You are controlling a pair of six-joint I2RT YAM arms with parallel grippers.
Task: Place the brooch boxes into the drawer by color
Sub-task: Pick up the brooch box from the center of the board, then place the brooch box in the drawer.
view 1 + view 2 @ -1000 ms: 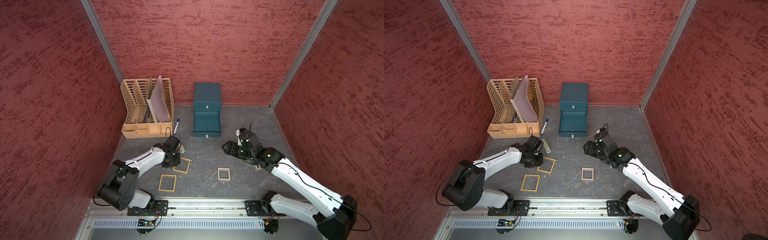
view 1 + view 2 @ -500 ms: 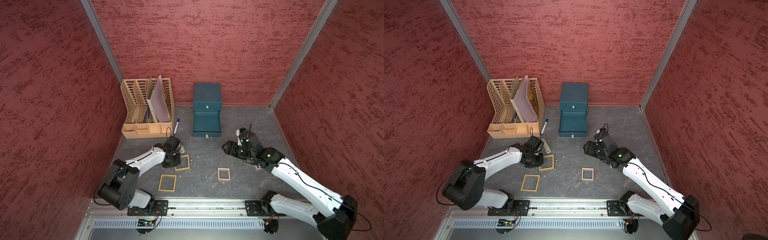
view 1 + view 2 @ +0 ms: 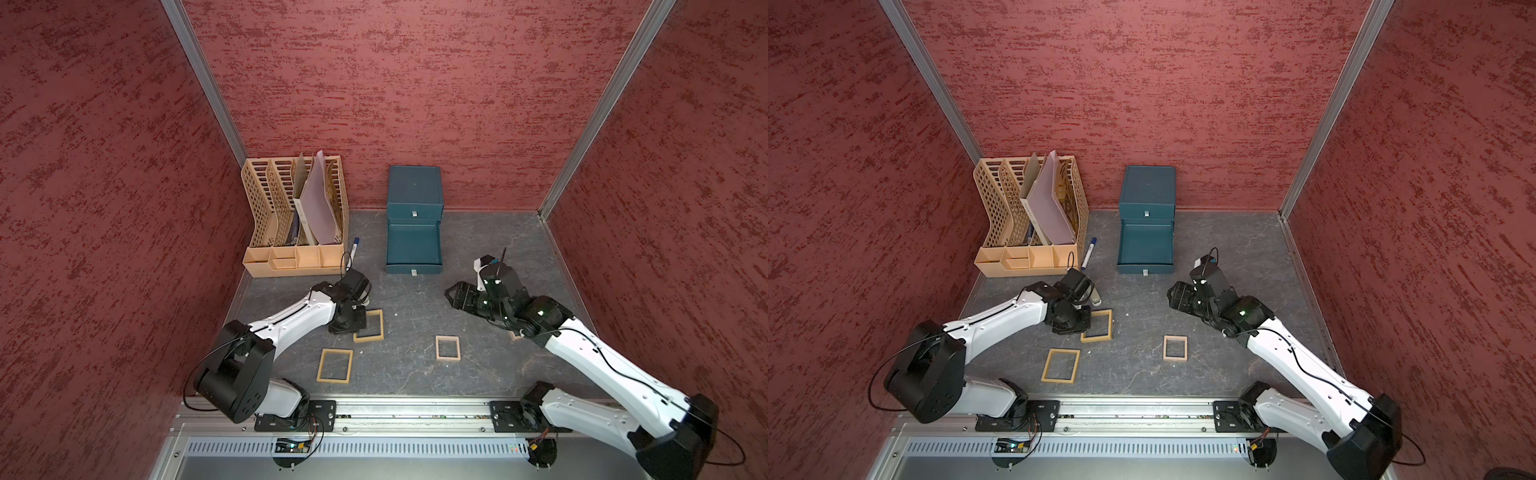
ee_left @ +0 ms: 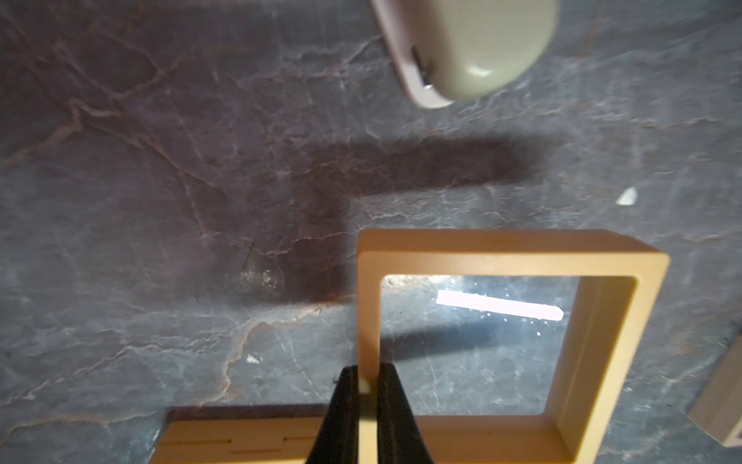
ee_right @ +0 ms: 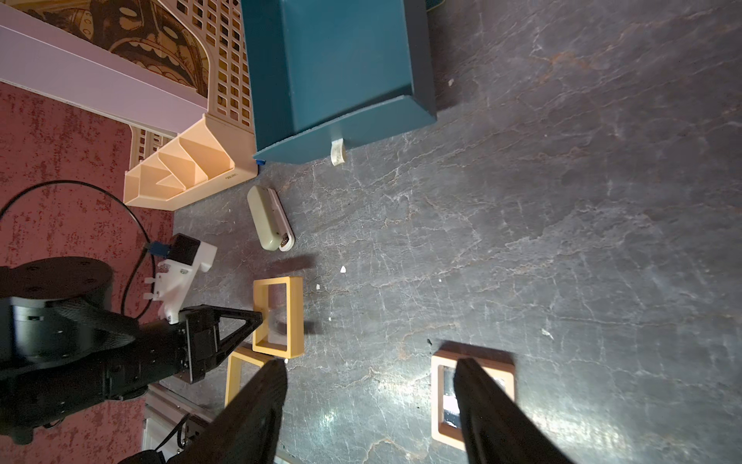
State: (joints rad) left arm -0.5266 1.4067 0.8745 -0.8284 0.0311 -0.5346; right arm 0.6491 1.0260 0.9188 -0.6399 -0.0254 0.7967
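Note:
Three tan brooch boxes show in both top views. My left gripper [image 4: 368, 373] [image 3: 358, 322] is shut on one side of the nearest-to-it tan box [image 4: 502, 253] [image 3: 370, 326] [image 5: 295, 317], which looks slightly raised, going by its shadow. A second tan box [image 3: 335, 365] [image 5: 233, 373] lies flat just in front of it. The third, paler one [image 3: 448, 348] [image 5: 437, 401] lies mid-table. My right gripper [image 5: 369, 363] [image 3: 455, 295] hovers open above the table, holding nothing. The teal drawer [image 3: 413, 266] [image 5: 361, 132] stands pulled out and looks empty, below a closed one.
A beige-grey oblong block [image 4: 482, 48] [image 5: 270, 219] lies just beyond the left gripper. A tan file organizer [image 3: 297, 220] with papers stands at the back left, with a blue-capped pen [image 3: 353, 247] beside it. A tan corner [image 3: 515, 336] peeks from under the right arm.
My left gripper has closed on the tan box's side, and the box has turned from skewed to squarer. The right arm has hardly moved.

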